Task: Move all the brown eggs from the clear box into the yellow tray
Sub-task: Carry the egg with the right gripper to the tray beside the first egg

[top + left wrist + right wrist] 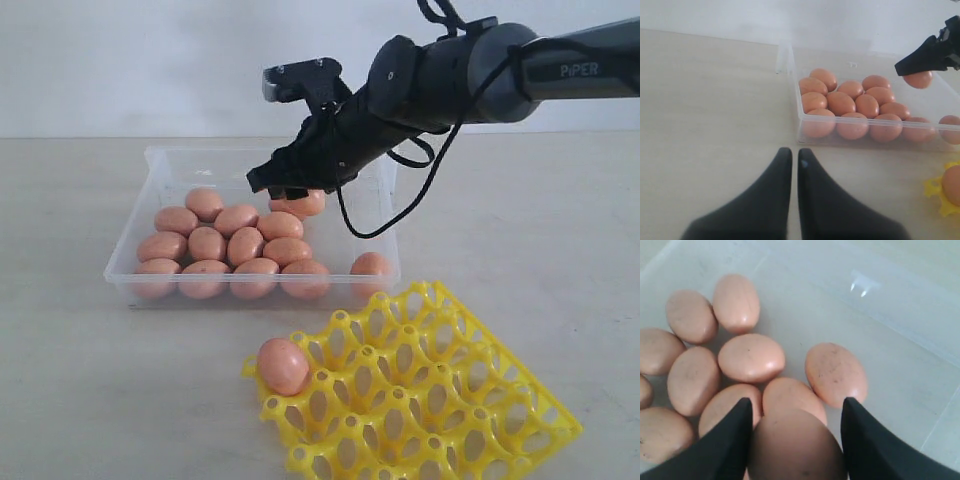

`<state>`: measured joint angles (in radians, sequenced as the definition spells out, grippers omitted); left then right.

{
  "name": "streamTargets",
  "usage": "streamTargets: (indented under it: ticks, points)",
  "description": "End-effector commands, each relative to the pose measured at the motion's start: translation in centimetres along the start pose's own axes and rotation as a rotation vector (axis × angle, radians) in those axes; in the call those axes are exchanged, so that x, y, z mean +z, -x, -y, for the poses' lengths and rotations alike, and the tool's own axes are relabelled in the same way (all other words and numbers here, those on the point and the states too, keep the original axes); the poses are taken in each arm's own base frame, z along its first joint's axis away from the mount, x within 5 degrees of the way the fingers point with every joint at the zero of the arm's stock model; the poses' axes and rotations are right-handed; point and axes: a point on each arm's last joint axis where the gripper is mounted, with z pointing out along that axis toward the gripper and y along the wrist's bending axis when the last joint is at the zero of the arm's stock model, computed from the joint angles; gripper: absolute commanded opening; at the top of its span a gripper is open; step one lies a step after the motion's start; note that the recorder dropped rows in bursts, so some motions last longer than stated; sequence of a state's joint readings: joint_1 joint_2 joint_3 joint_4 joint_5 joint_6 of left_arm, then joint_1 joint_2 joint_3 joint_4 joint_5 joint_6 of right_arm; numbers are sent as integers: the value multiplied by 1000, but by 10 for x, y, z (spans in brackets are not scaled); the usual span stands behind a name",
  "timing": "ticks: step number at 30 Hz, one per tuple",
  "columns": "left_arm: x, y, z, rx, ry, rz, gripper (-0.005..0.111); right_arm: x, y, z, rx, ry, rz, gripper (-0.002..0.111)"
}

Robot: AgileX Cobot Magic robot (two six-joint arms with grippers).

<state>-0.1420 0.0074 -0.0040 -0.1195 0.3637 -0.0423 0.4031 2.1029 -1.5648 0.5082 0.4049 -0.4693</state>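
Clasping one brown egg (300, 204) over the clear box (140, 205), the right jaws next face a gentle carry to the yellow tray (520, 400), lower right; left jaws closed.

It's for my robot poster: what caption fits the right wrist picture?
The right gripper grips one brown egg over the loose eggs in the clear box.

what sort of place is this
Probably a robot test bench, not a kitchen: a pale tabletop against a blank white wall, a robot arm, a clear box of brown eggs and a yellow tray.
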Motion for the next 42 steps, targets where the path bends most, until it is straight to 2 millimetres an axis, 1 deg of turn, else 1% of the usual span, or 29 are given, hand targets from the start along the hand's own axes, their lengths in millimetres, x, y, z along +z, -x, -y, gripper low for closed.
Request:
streamTargets:
  ticks: [1,6,10,14,16,19,22,27,31,35,37,39,42]
  points:
    - [1,-1,0,8,0,1,4,-26,0,0,54,-36,95,0]
    - [1,-1,0,8,0,1,4,-53,-21,1,67,-94,135,0]
    - [1,-1,0,8,0,1,4,-78,-30,1,68,-147,209,0]
    - [1,-1,0,8,0,1,4,-111,-34,-2,74,-183,298,0]
    - [1,-1,0,8,0,1,4,-131,-36,-3,87,-204,364,0]
    - [1,-1,0,8,0,1,4,-160,-40,-5,148,-221,463,0]
    - [1,-1,0,8,0,1,4,-187,-50,-10,199,-213,526,0]
    - [1,-1,0,8,0,1,4,-221,-63,-16,203,-203,589,0]
    - [1,-1,0,8,0,1,4,-238,-66,-22,221,-177,638,0]
    - [1,-1,0,8,0,1,4,-242,-64,-37,197,-134,672,0]
    - [1,-1,0,8,0,1,4,-242,-62,-48,116,-113,692,0]
    - [1,-1,0,8,0,1,4,-243,-60,-64,-23,-87,723,0]
    - [1,-1,0,8,0,1,4,-247,-57,-83,-71,-19,803,0]
